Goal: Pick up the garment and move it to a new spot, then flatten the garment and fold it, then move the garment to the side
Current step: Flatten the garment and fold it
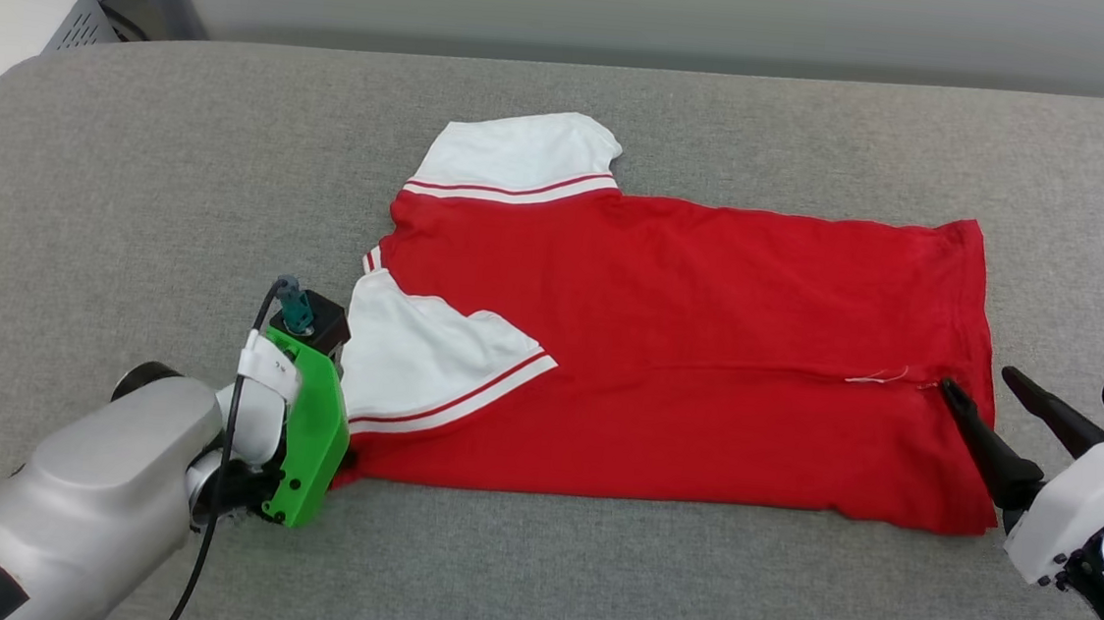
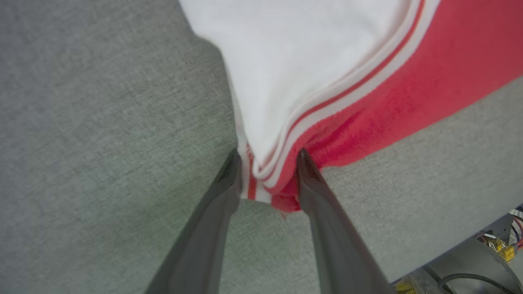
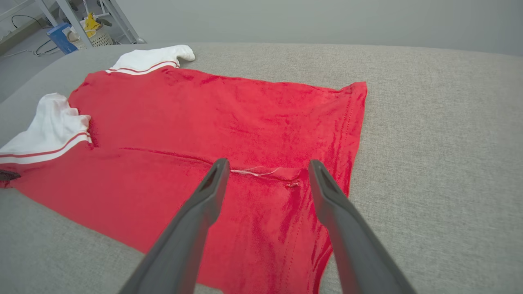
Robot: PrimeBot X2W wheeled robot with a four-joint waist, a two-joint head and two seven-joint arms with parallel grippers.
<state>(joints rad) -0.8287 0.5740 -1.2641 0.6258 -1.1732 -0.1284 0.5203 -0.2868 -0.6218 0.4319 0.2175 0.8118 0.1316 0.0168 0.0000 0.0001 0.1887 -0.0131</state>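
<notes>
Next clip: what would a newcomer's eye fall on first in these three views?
A red garment with white sleeves lies spread across the middle of the grey padded surface. At its left end, the left claw has a finger on either side of the bunched corner below the near sleeve. At the right end, the right claw is open above the hem.

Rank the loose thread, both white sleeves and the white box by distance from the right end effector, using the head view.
1. thread: just left of the right end effector, by the hem of the garment.
2-3. near sleeve and far sleeve: both at the left end, too close to call.
4. white box: far upper left corner.
</notes>
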